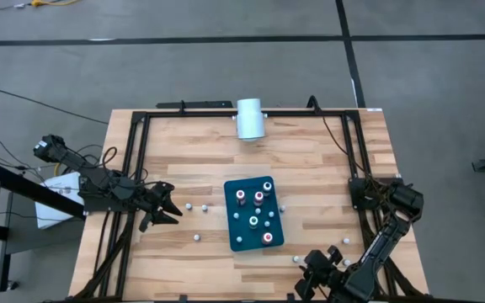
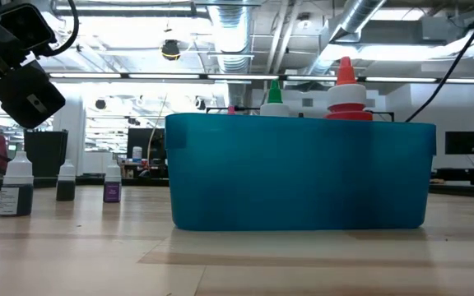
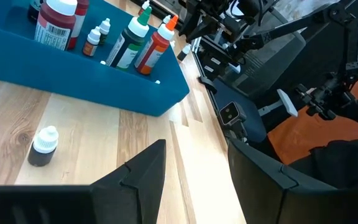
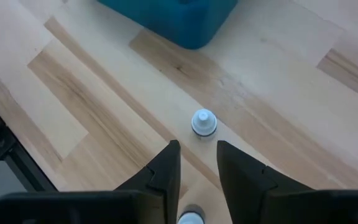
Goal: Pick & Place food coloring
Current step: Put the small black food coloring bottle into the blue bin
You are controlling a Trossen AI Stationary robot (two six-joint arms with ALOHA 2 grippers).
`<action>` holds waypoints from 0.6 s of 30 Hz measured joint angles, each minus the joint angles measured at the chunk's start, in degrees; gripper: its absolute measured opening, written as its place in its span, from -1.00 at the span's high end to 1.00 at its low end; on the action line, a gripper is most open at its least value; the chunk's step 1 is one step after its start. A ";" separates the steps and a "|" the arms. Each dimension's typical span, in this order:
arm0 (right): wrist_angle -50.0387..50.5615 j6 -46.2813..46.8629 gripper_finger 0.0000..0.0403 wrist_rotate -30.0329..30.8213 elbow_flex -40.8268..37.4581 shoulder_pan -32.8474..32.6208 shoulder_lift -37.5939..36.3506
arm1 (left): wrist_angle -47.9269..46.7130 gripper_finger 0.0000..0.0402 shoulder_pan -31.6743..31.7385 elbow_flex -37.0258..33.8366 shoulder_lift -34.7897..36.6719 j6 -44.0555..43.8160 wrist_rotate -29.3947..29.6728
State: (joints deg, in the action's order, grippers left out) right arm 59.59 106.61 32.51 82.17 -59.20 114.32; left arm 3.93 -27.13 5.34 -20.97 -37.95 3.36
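Observation:
The food coloring is a set of tiny bottles. Several stand upright in the teal tray (image 1: 241, 238), among larger red-topped (image 1: 268, 237) and green-topped (image 1: 253, 221) bottles. Others stand loose on the wood: three left of the tray (image 2: 16, 185) (image 2: 66, 181) (image 2: 112, 182) and some near its right corner. My left gripper (image 1: 165, 207) hovers open left of the tray, with a dark-filled bottle (image 3: 44, 146) beside its fingers. My right gripper (image 4: 197, 163) is open at the near right. A white-capped bottle (image 4: 204, 122) stands just past its tips and another cap (image 4: 191, 218) shows between the fingers.
A large white cylinder (image 1: 250, 118) lies at the table's far edge. A black frame (image 1: 133, 151) runs along the table's sides. Bare wood lies between the tray and the far edge. In the low view the tray wall (image 2: 299, 177) blocks the table's right half.

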 joint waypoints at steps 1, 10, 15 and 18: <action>-0.02 0.00 0.50 -0.02 0.00 0.00 0.00 | -0.01 0.18 0.00 -0.02 0.00 0.00 0.00; 0.19 0.35 0.02 -0.26 0.00 -0.46 0.00 | -0.01 0.18 -0.01 -0.01 0.00 -0.05 0.00; 1.28 -8.82 -0.16 -4.02 0.00 -0.44 -0.02 | -0.01 0.18 0.01 0.00 0.00 -0.07 0.00; 1.05 -9.84 -0.19 -0.21 0.00 -0.83 0.19 | -0.01 0.18 -0.01 0.00 0.00 -0.09 0.00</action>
State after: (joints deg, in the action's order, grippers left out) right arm 60.65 96.76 32.30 82.17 -60.03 114.51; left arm 3.92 -27.14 5.34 -20.97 -38.04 3.36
